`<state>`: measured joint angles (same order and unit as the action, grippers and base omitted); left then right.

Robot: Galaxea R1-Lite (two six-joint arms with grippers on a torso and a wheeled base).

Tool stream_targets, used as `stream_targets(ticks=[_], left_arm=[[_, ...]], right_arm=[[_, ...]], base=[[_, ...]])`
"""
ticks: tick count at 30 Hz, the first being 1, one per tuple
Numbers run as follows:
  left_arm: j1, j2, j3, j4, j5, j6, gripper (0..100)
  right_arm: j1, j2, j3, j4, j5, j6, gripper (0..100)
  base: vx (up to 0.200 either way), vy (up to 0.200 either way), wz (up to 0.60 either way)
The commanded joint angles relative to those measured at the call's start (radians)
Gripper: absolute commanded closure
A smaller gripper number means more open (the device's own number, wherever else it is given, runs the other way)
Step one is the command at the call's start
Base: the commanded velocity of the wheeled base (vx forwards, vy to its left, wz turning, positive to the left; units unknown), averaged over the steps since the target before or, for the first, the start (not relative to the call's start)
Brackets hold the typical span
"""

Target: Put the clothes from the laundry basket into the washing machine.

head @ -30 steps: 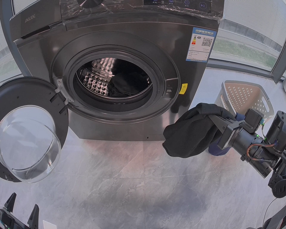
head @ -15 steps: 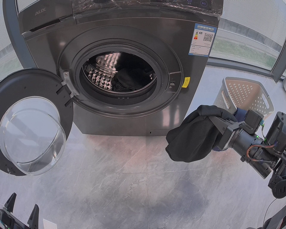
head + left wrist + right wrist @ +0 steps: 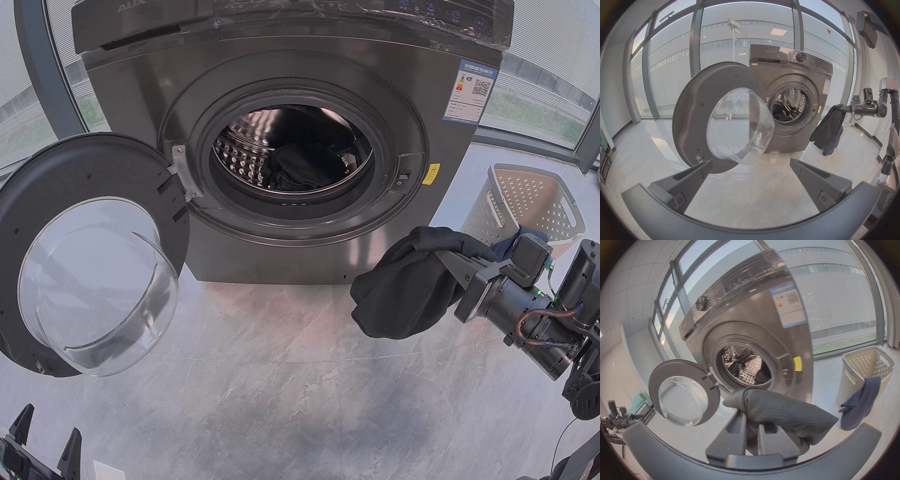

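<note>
Right end effector [image 3: 451, 261] pinching black garment [image 3: 406, 297], contact hidden under folds, left end effector [image 3: 750, 162] spread

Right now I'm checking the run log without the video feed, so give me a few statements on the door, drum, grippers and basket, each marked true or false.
1. The washing machine door stands open. True.
2. The right gripper is shut on a black garment. True.
3. The drum is empty. False: a dark garment lies inside the drum.
4. The left gripper holds a blue cloth. False: the left gripper is open and empty. The blue cloth hangs against the laundry basket.
5. The basket stands on the robot's left. False: it stands on the robot's right, beside the machine.
</note>
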<state>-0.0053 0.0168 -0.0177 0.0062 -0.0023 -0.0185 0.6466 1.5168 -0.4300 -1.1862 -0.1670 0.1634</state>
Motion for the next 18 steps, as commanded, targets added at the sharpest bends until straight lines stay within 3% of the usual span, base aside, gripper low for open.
stream_targets(ticks=[1,6,13,17,18], left_arm=[[0.001,-0.009,0.016,-0.005,0.001,0.006,0],[0.005,-0.011,0.018,-0.005,0.001,0.020,0],[0.005,-0.011,0.018,-0.005,-0.001,0.017,0],[0.004,-0.011,0.018,-0.005,-0.022,0.078,0],[0.005,-0.012,0.018,-0.005,-0.025,0.074,0]], right_arm=[[0.045,0.005,-0.036,0.000,0.003,-0.002,100],[0.079,0.025,-0.111,-0.001,0.001,0.001,100],[0.082,0.085,-0.135,-0.026,0.000,0.010,100],[0.084,0.112,-0.136,-0.039,-0.006,0.010,100],[0.085,0.114,-0.135,-0.046,-0.006,0.010,100]], base=[[0.000,0.000,0.00],[0.000,0.000,0.00],[0.000,0.000,0.00],[0.000,0.000,0.00],[0.000,0.000,0.00]])
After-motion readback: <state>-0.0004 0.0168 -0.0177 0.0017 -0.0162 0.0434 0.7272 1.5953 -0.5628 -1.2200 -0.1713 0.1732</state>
